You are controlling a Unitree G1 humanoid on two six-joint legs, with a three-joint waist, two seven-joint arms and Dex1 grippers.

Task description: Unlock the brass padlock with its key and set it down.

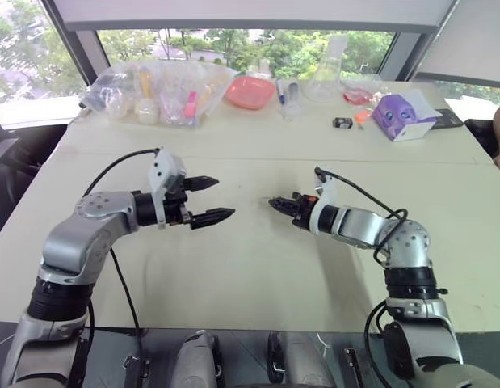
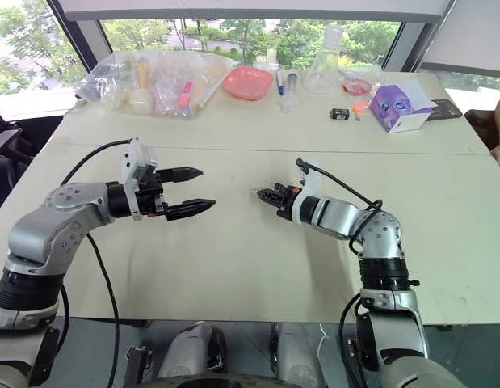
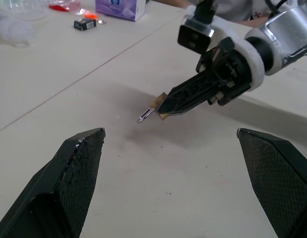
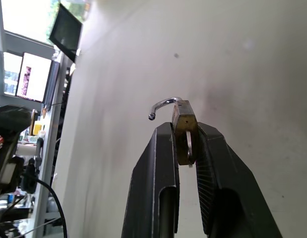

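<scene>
Right gripper (image 4: 185,136): fingers clamped together on the brass padlock (image 4: 184,130), held by its body just above the cream table (image 1: 258,275). The silver shackle (image 4: 164,105) stands swung open, its free end clear of the body and pointing away from the fingertips. A thin silvery loop sits against the padlock between the fingers; it may be the key (image 4: 189,148), but the view does not settle that.

Left gripper (image 1: 207,200): fingers spread wide apart, nothing between them, facing the right gripper across a gap over the table's middle. From the left wrist camera the padlock's shackle tip hangs close above the tabletop; contact cannot be judged.

Far edge of the table: a pink dish (image 1: 250,91), clear plastic bags (image 1: 165,90), a purple box (image 1: 401,115), a small black item (image 1: 342,123).
</scene>
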